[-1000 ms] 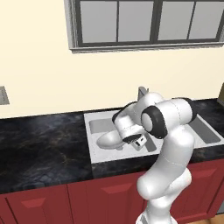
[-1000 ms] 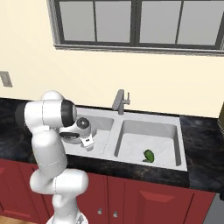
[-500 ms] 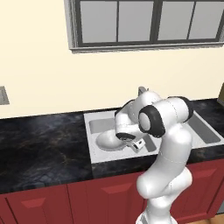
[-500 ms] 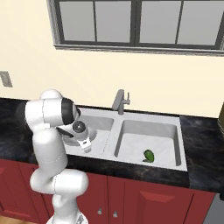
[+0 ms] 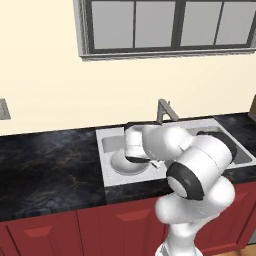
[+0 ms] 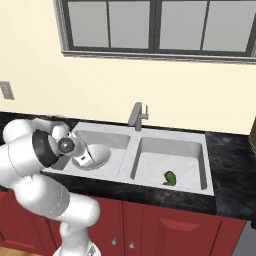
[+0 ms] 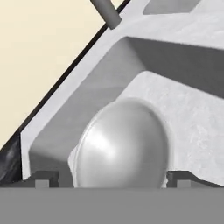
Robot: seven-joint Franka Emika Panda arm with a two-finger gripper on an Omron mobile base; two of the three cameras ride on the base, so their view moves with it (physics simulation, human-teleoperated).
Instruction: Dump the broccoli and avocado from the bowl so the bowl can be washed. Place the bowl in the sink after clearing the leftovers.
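Bowl (image 6: 96, 155): white-grey, inside the left basin of the sink (image 6: 172, 135), tilted, inner side facing the camera in the hand view (image 7: 124, 146).
Tool (image 6: 82, 159): at the bowl's near rim in the left basin; fingertips (image 7: 46, 178) stand either side of the bowl; whether clenched on it cannot be told.
Avocado (image 6: 170, 177): dark green, on the right basin floor, near front wall.
Faucet (image 6: 136, 116): grey, behind the divider.
Worktop (image 5: 50, 165): black marbled.

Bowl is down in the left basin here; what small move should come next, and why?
Probably open the pincer and lift straight up. The bowl already lies in the sink's left basin, its fingertips straddle the bowl's rim, and the avocado is out, in the right basin.
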